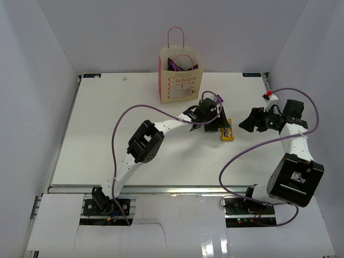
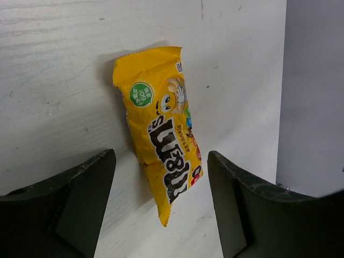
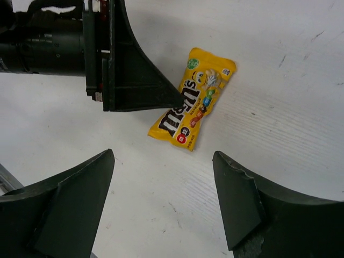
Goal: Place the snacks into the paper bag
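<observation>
One small yellow candy packet (image 1: 228, 130) lies flat on the white table, right of centre. It also shows in the left wrist view (image 2: 161, 129) and the right wrist view (image 3: 192, 100). My left gripper (image 1: 217, 124) is open, its fingers on either side of the packet's near end, just above it. My right gripper (image 1: 246, 122) is open and empty, a short way to the right of the packet. The paper bag (image 1: 180, 80) stands upright at the back centre with dark purple wrappers showing inside its mouth. The other snacks are hidden or out of view.
White walls enclose the table (image 1: 107, 140) on the left, back and right. The left arm's purple cable (image 1: 129, 115) loops over the middle of the table. The right arm's cable (image 1: 301, 102) arcs near the right wall.
</observation>
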`<state>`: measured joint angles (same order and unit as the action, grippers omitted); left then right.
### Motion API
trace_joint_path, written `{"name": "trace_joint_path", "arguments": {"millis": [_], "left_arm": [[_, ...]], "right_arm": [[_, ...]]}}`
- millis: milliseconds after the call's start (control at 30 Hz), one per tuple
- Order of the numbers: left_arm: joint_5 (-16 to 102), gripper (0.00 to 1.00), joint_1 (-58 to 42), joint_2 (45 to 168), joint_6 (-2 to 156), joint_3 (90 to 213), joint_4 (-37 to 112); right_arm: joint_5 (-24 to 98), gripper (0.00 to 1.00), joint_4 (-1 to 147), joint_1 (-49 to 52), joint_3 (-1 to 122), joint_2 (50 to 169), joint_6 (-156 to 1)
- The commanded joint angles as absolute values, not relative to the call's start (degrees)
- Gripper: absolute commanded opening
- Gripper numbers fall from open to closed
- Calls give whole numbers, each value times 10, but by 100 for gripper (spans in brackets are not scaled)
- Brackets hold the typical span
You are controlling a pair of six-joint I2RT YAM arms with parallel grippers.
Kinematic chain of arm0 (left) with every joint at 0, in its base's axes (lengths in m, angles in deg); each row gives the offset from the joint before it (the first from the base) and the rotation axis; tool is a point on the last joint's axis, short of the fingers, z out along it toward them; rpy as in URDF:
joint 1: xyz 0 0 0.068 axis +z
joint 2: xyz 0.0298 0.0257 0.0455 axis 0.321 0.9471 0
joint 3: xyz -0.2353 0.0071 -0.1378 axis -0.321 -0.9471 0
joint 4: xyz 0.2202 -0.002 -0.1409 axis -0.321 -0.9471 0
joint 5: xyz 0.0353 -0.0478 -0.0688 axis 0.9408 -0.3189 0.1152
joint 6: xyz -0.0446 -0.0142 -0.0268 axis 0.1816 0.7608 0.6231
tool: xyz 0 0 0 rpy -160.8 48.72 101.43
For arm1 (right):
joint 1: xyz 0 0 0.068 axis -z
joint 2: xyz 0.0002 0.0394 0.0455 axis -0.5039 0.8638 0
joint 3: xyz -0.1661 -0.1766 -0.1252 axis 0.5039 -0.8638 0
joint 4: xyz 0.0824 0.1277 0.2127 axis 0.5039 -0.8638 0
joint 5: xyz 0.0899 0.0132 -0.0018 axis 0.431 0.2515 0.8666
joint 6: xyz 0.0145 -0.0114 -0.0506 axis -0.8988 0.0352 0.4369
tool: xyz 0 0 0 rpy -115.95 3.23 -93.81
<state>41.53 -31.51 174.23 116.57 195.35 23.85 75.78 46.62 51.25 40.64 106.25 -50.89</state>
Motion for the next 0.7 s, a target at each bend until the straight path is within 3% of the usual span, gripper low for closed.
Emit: {"name": "trace_joint_path", "arguments": {"millis": [0, 133, 233, 467, 667], "left_arm": [[432, 79, -322, 1749, 1197, 1988, 199], [450, 70, -327, 1761, 1203, 2004, 170], [447, 58, -331, 1781, 1203, 2025, 144], [436, 49, -347, 1829, 1197, 2072, 99], [406, 22, -348, 1845, 1181, 2085, 100]], "right_arm": [[769, 79, 464, 513, 392, 1059, -514], [768, 79, 465, 513, 392, 1057, -521], [758, 78, 465, 513, 398, 1060, -528], [757, 77, 466, 513, 403, 1063, -538], [754, 76, 463, 513, 388, 1054, -535]]}}
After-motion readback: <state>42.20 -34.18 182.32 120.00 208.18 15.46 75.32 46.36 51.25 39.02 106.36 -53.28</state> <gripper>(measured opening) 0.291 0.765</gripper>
